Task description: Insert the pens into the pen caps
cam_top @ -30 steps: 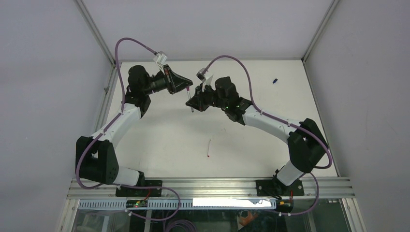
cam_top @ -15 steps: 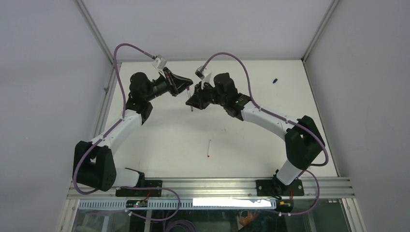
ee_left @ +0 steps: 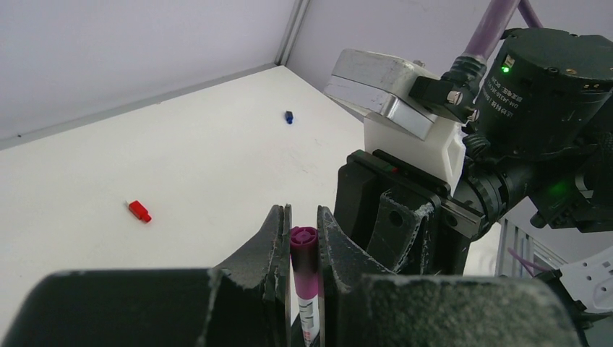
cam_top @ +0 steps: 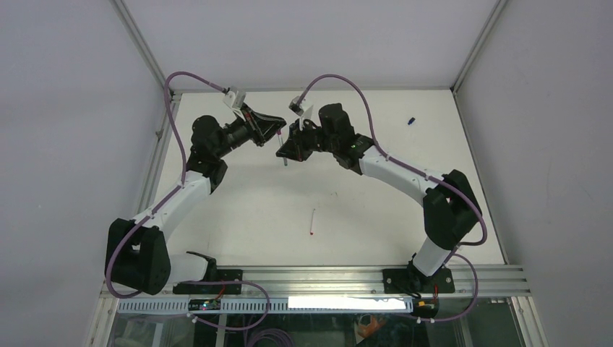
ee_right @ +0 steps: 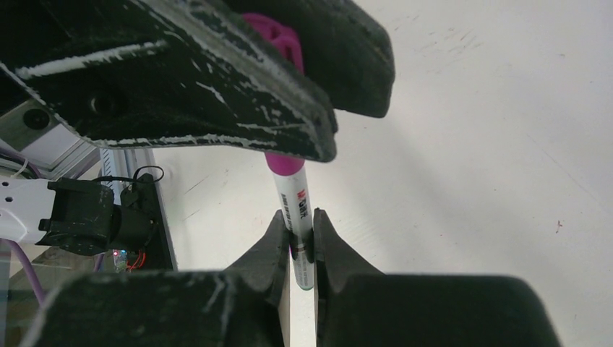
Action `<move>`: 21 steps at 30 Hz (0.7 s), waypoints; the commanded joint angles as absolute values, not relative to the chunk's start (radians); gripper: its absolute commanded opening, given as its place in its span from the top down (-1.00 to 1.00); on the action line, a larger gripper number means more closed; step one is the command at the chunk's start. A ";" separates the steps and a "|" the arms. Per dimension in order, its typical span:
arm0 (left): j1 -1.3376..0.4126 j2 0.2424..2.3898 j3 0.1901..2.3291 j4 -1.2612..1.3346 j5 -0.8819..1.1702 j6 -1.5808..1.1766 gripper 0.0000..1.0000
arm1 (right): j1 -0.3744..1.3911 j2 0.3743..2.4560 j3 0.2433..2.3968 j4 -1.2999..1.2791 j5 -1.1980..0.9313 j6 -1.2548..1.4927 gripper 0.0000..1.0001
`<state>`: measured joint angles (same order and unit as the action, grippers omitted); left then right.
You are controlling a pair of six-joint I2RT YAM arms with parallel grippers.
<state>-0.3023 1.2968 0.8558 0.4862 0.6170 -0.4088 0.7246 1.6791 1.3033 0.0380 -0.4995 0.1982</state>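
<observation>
My left gripper (ee_left: 301, 217) is shut on the magenta-purple cap (ee_left: 304, 249), which points up between its fingers. My right gripper (ee_right: 297, 217) is shut on a thin white pen (ee_right: 296, 196) whose top end sits inside that cap (ee_right: 283, 163). In the top view the two grippers meet at the back centre, left gripper (cam_top: 277, 131) above right gripper (cam_top: 284, 153), with the pen (cam_top: 286, 161) hanging below. A second pen with a red tip (cam_top: 312, 222) lies mid-table. The red cap (ee_left: 137, 210) and the blue cap (ee_left: 288, 117) lie loose; the blue cap also shows far right (cam_top: 410, 121). The third pen is out of view.
The white table (cam_top: 376, 210) is walled by grey panels at the back and sides. An aluminium rail (cam_top: 311, 278) with both arm bases runs along the near edge. Purple cables loop above both wrists.
Both wrists have barely moved while staying joined at the pen and cap. The pen on the table has not moved.
</observation>
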 commanded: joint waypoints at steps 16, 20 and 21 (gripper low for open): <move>-0.359 1.183 0.966 -0.076 0.486 -0.267 -0.98 | 0.554 1.494 1.200 0.448 -0.108 0.260 1.00; -0.339 1.179 1.017 -0.168 0.453 -0.238 -0.98 | 0.528 1.413 1.083 0.389 -0.040 0.209 1.00; -0.336 1.179 1.022 -0.186 0.435 -0.240 -0.98 | 0.522 1.393 1.058 0.363 -0.025 0.205 1.00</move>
